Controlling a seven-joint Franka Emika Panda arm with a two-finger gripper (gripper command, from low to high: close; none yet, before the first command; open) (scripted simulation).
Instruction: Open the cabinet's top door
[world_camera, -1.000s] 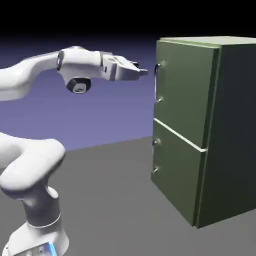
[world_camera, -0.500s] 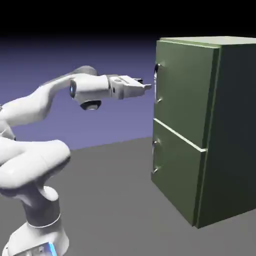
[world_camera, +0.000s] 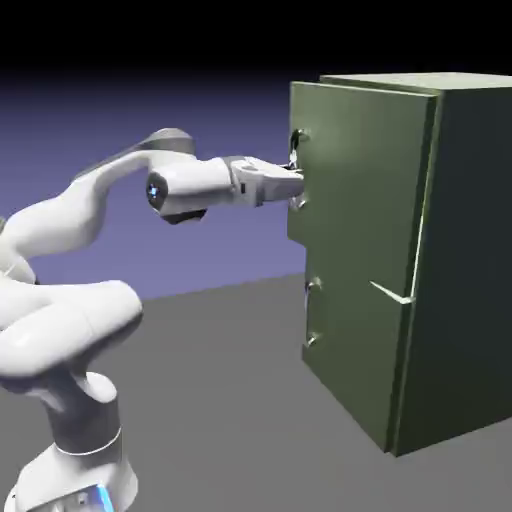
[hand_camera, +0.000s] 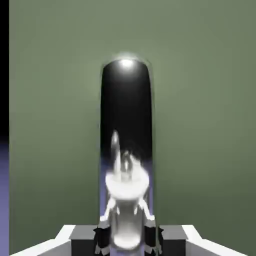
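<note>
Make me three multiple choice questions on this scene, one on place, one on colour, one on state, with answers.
1. Where is the gripper?
A. At the upper door's handle
B. At the lower door's handle
C. On the cabinet's top

2. What colour are the doors?
A. Red
B. Green
C. White

3. How is the upper door?
A. Fully shut
B. Wide open
C. Slightly ajar

1 A: the gripper meets the upper handle.
2 B: both panels look olive green.
3 C: the upper door juts past the lower door.
</note>
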